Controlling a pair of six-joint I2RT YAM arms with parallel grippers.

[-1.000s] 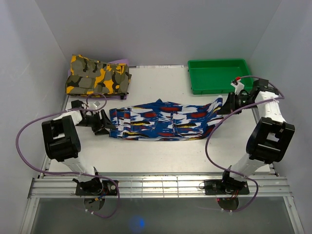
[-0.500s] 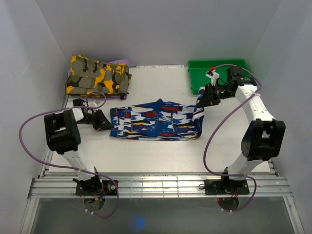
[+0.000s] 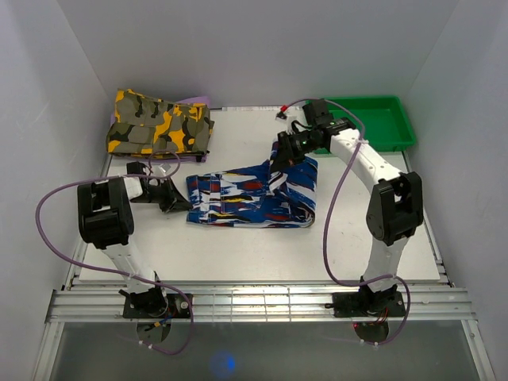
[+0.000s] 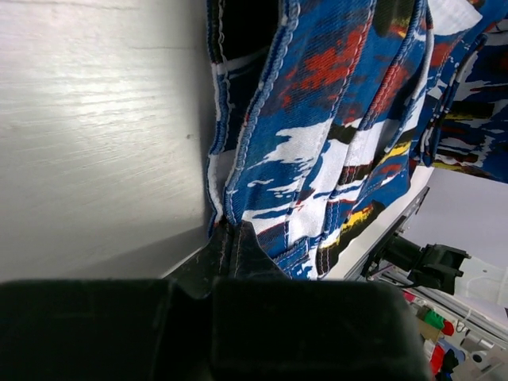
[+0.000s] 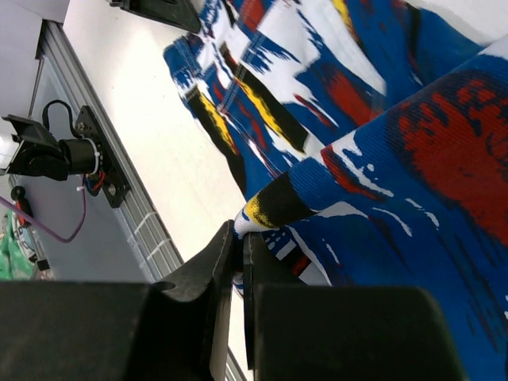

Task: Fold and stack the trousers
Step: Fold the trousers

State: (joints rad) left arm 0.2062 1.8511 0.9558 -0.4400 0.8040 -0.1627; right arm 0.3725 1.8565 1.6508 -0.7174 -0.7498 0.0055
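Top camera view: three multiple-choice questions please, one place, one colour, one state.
1. Where is the green plastic tray? A far right; B far left; C near edge.
2. Main colour of the streaked cloth trousers? A olive; B royal blue; C pink.
3. The right pincer is: A open; B shut, empty; C shut on the trousers.
Answers: 1 A, it sits at the back right corner. 2 B, blue dominates under the streaks. 3 C, cloth is pinched between its fingers.

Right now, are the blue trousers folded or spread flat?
Half folded: the right gripper holds one end of the trousers raised over the middle; the left gripper grips the other end on the table.
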